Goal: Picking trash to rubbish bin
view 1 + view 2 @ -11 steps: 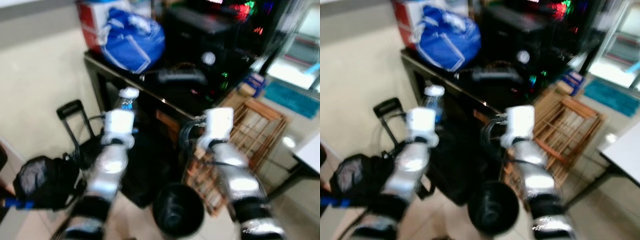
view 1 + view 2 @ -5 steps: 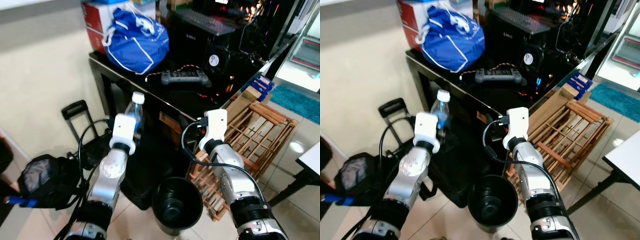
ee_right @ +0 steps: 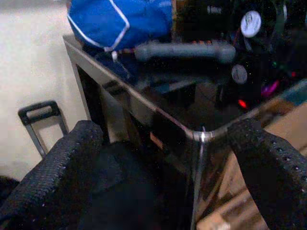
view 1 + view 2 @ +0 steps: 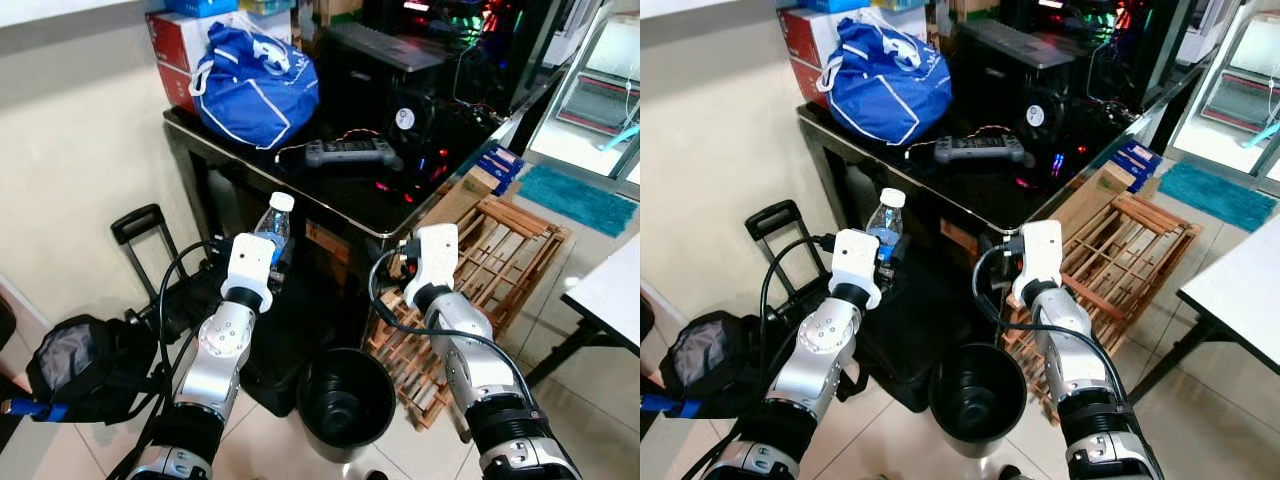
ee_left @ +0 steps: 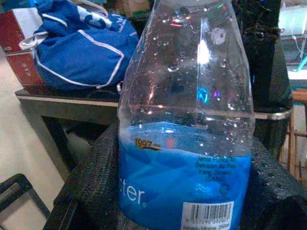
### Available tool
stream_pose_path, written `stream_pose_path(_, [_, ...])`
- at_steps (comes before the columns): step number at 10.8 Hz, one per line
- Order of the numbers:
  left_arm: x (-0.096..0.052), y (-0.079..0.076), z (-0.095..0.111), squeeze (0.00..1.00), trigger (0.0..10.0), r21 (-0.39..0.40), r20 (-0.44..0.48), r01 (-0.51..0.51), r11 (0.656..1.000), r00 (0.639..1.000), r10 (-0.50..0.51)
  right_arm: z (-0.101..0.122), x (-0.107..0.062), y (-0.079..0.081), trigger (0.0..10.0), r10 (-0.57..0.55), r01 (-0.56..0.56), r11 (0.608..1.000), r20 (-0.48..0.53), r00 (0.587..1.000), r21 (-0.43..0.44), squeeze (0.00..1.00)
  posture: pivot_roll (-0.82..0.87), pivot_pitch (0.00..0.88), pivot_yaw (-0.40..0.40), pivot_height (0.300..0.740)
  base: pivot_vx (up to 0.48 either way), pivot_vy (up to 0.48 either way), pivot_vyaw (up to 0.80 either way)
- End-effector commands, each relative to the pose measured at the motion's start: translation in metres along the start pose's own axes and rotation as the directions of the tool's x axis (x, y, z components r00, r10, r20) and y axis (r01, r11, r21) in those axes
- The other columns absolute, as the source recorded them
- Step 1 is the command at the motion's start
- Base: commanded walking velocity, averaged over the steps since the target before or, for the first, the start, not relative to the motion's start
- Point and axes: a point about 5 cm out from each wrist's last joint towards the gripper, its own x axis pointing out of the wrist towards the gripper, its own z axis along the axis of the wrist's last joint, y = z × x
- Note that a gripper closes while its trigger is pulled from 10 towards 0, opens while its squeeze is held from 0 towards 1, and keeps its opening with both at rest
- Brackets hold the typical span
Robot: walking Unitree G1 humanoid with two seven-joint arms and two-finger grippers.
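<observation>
My left gripper is shut on a clear plastic water bottle with a white cap and a blue label; it holds the bottle upright in front of the black table, up and to the left of the bin. A round black rubbish bin stands on the tiled floor between my two arms. My right gripper is open with nothing between its fingers, held before the table's corner, above and right of the bin.
The black table carries a blue drawstring bag, a red box, a grey controller and a computer case. A wooden rack leans at the right. A black bag and trolley handle sit at the left.
The camera has settled and the blur is gone. Both arms stay raised before the table, with the bottle still held in the left gripper.
</observation>
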Motion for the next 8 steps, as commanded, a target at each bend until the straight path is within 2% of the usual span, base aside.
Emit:
stream_pose_path(1, [-0.008, -0.001, -0.019, 0.0, 10.0, 0.0, -0.073, 0.033, 0.999, 0.997, -0.033, -0.018, -0.006, -0.007, 10.0, -0.017, 0.014, 0.999, -0.086, 0.996, -0.036, 0.0, 0.03, 0.038, 0.025, 0.74, 0.0, 0.0, 0.0])
stream_pose_path(2, [-0.009, -0.001, -0.024, 0.0, 10.0, 0.002, -0.093, 0.036, 0.999, 0.995, -0.035, -0.024, -0.008, -0.009, 10.0, -0.021, 0.015, 0.999, -0.118, 0.993, -0.048, 0.0, 0.03, 0.038, 0.025, 0.74, 0.0, 0.0, 0.0])
stream_pose_path(3, [-0.016, 0.002, -0.039, 0.0, 10.0, 0.022, -0.159, 0.041, 0.999, 0.987, -0.037, -0.04, -0.014, -0.013, 10.0, -0.036, 0.023, 0.997, -0.189, 0.981, -0.068, 0.0, 0.03, 0.036, 0.023, 0.74, 0.0, 0.0, 0.0])
stream_pose_path(4, [-0.029, 0.006, -0.063, 0.0, 10.0, 0.042, -0.27, 0.059, 0.997, 0.962, -0.046, -0.062, -0.025, -0.018, 10.0, -0.047, 0.024, 0.996, -0.288, 0.957, -0.084, 0.0, 0.03, 0.039, 0.02, 0.74, 0.0, 0.0, 0.0])
stream_pose_path(5, [-0.038, 0.007, -0.078, 0.0, 10.0, 0.044, -0.341, 0.066, 0.997, 0.939, -0.047, -0.077, -0.033, -0.017, 10.0, -0.029, -0.006, 0.996, -0.366, 0.93, -0.094, 0.0, 0.03, 0.041, 0.017, 0.74, 0.0, 0.0, 0.0])
stream_pose_path(6, [-0.041, 0.004, -0.087, 0.0, 10.0, 0.048, -0.385, 0.083, 0.995, 0.921, -0.058, -0.086, -0.038, -0.009, 10.0, 0.041, -0.091, 0.991, -0.42, 0.907, -0.101, 0.0, 0.02, 0.048, 0.013, 0.74, 0.0, 0.0, 0.0])
stream_pose_path(8, [-0.039, -0.006, -0.091, 0.0, 10.0, 0.031, -0.414, 0.114, 0.993, 0.906, -0.092, -0.088, -0.038, -0.008, 10.0, 0.05, -0.102, 0.99, -0.428, 0.903, -0.1, 0.0, 0.03, 0.063, 0.001, 0.74, 0.0, 0.0, 0.0])
